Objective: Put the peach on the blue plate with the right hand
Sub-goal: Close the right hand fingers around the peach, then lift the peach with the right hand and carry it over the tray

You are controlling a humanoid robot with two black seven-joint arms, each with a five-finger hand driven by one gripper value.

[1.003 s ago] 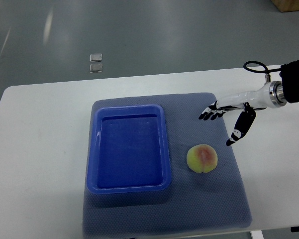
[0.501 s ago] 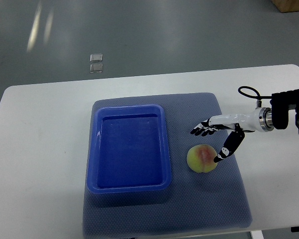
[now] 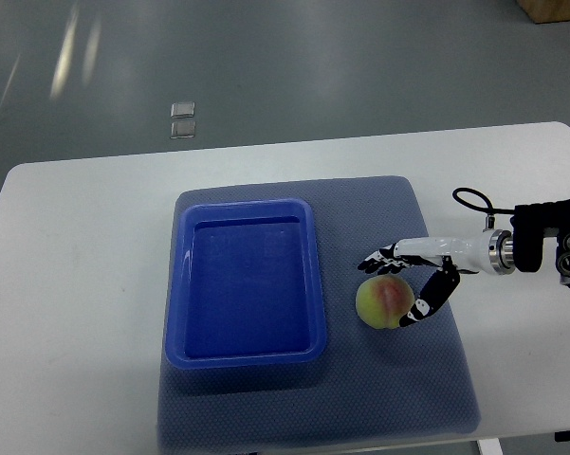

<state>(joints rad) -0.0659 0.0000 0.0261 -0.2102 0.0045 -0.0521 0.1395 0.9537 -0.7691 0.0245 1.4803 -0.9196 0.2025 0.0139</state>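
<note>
On the white bench (image 3: 76, 284) my right robot hand (image 3: 406, 284) cups the peach (image 3: 385, 301), fingers half-curled around it, not clearly gripping; blue plate (image 3: 247, 353) lies beyond.

A single camera covers the scene, set high on the robot's own side and looking steeply down and outward. The white rectangular table (image 3: 76, 284) fills the lower two thirds of the frame, its near edge cut off at the bottom, while grey floor (image 3: 313, 66) takes the upper third. The view stands far enough back to hold the whole grey-blue textured mat (image 3: 398, 389) at centre. The right arm enters from the right edge at mid-height. No second view overlaps this one.
</note>
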